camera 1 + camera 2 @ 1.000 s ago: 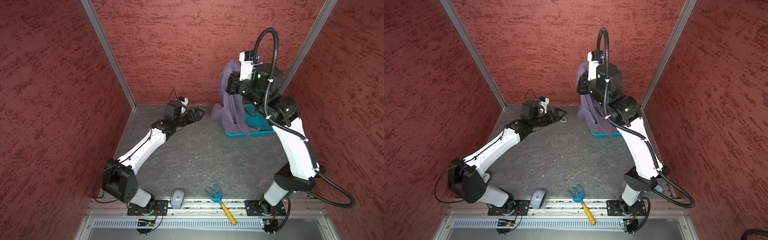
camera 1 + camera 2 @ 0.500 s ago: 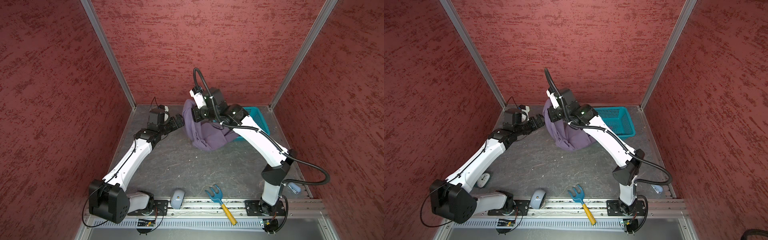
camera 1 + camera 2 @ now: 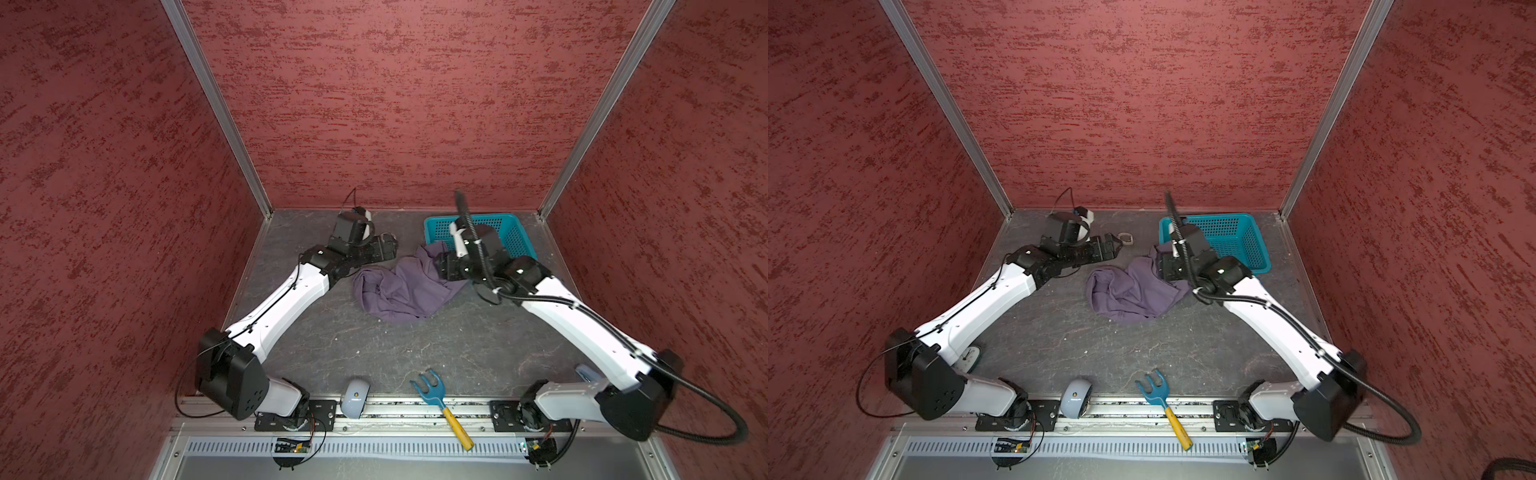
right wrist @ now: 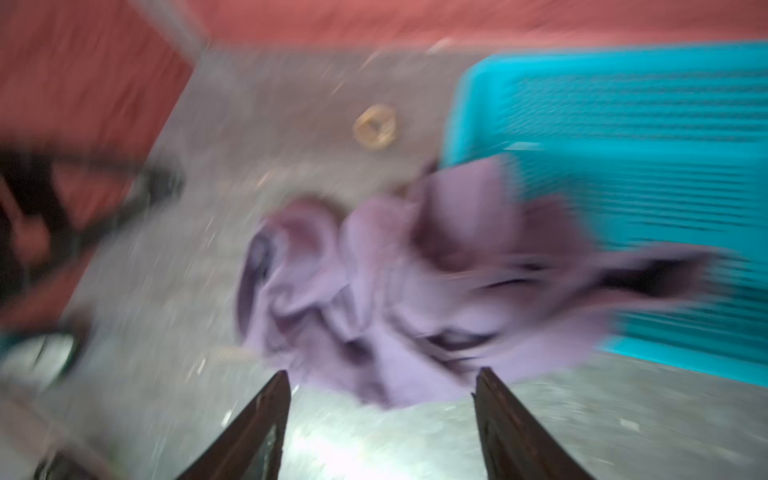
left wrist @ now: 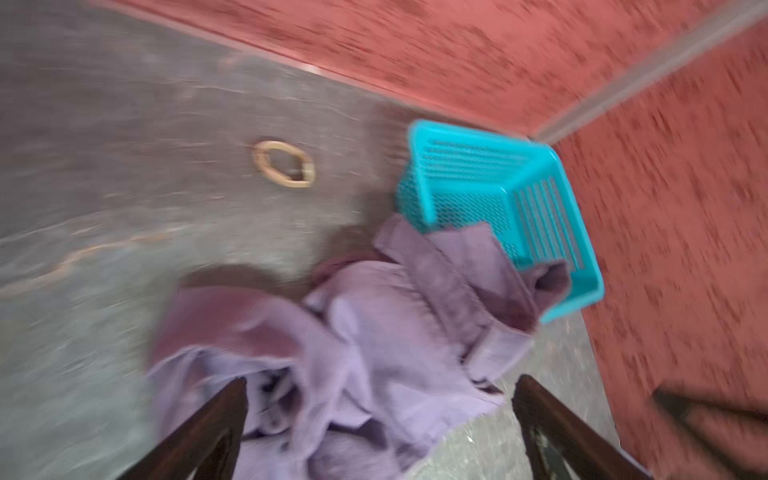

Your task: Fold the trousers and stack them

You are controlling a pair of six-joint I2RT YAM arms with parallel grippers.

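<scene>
- The trousers (image 3: 399,289) lay as a crumpled heap on the table (image 3: 374,353), just below centre in both top views. They were not spread and showed no fold.
- In the left wrist view, one end of the trousers (image 5: 374,353) lay over the rim of the teal basket (image 5: 536,166), right of centre in that frame.
- My right gripper (image 4: 382,374) was at the heap's right edge. Its jaws stood apart with nothing between them, and the cloth lay just beyond the tips.
- My left gripper (image 5: 380,386) was at the heap's upper left in a top view (image 3: 1115,245). Its jaws were spread wide and held nothing.
- A small ring (image 3: 1126,238) lay on the table near the left gripper, between the heap and the back wall.
- A blue rake (image 3: 432,384) and a grey mouse (image 3: 355,399) lay at the bottom edge of the table, well apart from the cloth.
- Hazard, in my judgement: pulling the heap could catch the draped end on the basket rim and drag or tip the basket.
- Hazard: a pinch into the heap could take several layers at once, because no hem or waistband was clearly exposed.
- Hazard: both arms worked near the same cloth, so converging reaches could collide.
- Hazard: spreading the cloth could sweep the ring beneath it.
</scene>
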